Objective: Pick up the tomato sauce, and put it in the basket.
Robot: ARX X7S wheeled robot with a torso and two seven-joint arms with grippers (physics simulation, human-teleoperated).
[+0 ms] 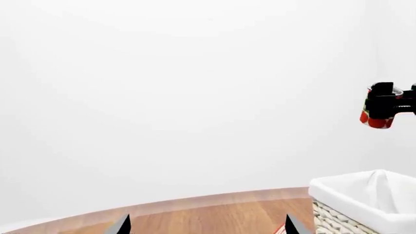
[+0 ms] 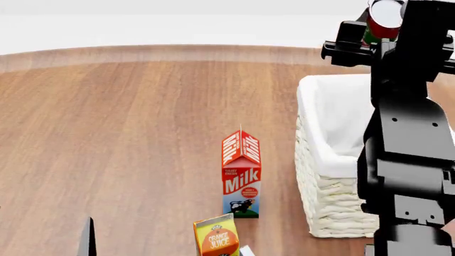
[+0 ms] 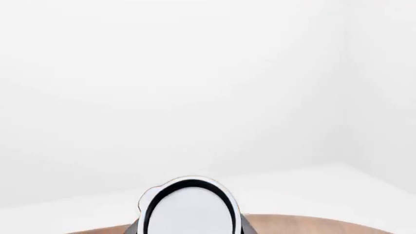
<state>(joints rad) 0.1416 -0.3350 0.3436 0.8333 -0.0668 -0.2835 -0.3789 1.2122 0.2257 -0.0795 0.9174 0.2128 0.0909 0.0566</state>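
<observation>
Holding: your right tool is clamped on the tomato sauce, high above the basket near its far end; the height keeps the can clear of the cloth rim.
Can attitude: in the right wrist view its pale top with the dark rim faces the camera, so it seems to lie tilted in the grip; the exact angle I cannot tell.
Left tool: jaws apart, nothing between them, parked high over the tabletop well to the left of the basket, out of the way.
Bystanders: the milk carton stands upright just left of the basket, the orange juice carton nearer you; neither blocks the drop.
Next, as I judge it: lower over the liner before you release, so the can does not bounce out.
</observation>
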